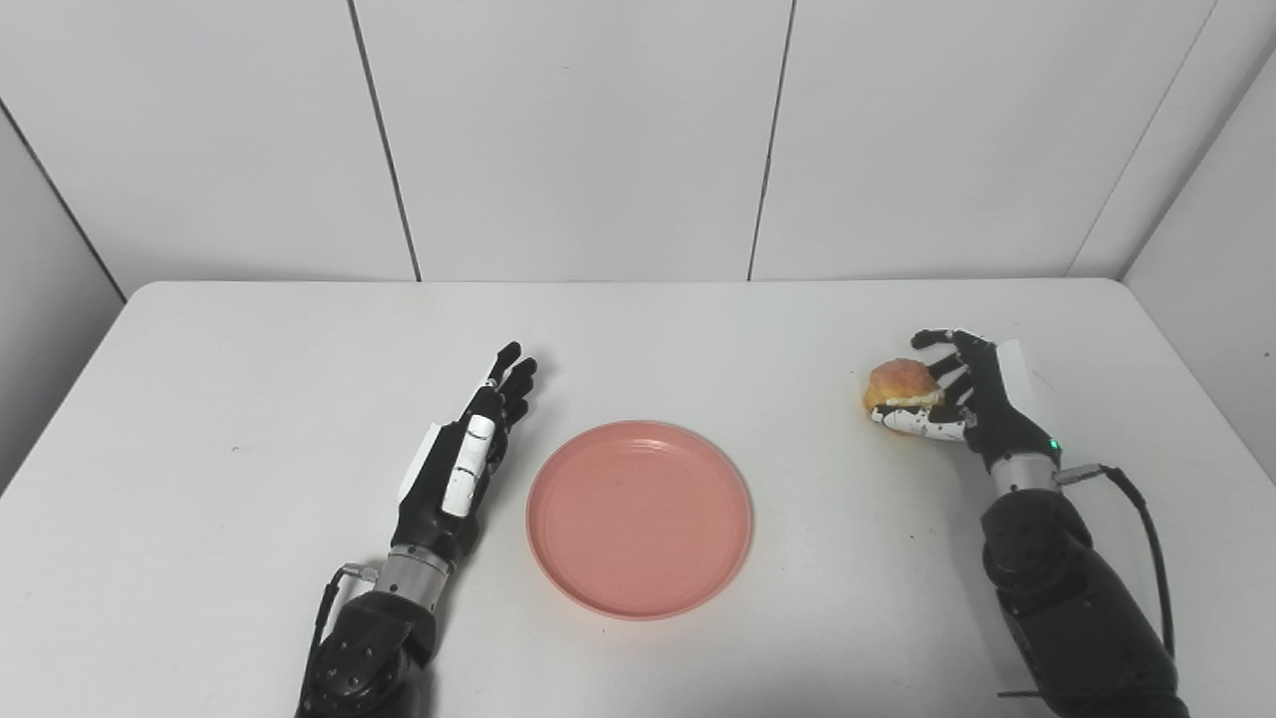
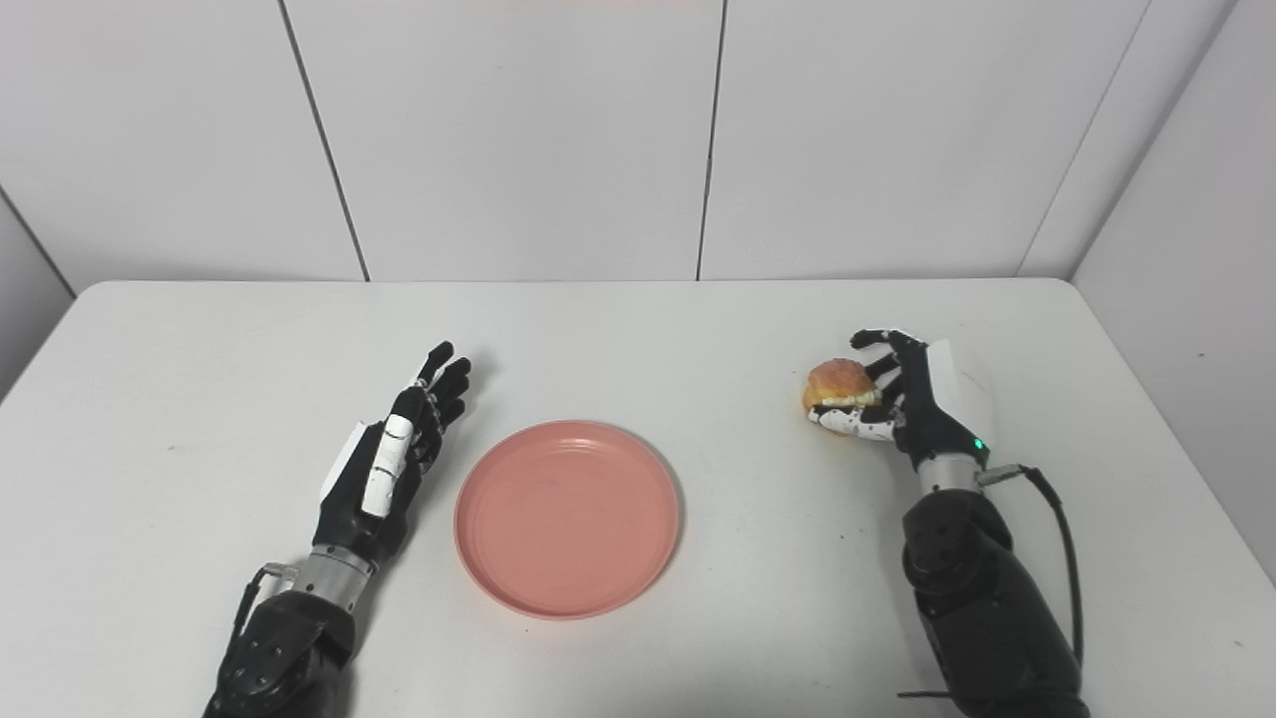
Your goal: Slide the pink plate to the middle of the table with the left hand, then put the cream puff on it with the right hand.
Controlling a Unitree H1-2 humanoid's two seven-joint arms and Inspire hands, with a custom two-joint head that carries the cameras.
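The pink plate point(image 1: 639, 517) lies flat near the middle of the white table point(image 1: 249, 339), toward the front. My left hand point(image 1: 461, 452) rests just left of the plate with its fingers straight and apart, open, a small gap from the rim. Off to the right, the golden-brown cream puff point(image 1: 901, 385) with pale filling sits in my right hand point(image 1: 955, 397), whose fingers and thumb are curled around it at table level. The same scene shows in the right eye view: plate point(image 2: 567, 516), puff point(image 2: 839, 386).
White wall panels stand behind the table's far edge. The table's right edge runs well away from my right forearm point(image 1: 1067, 598). A cable loops off that wrist.
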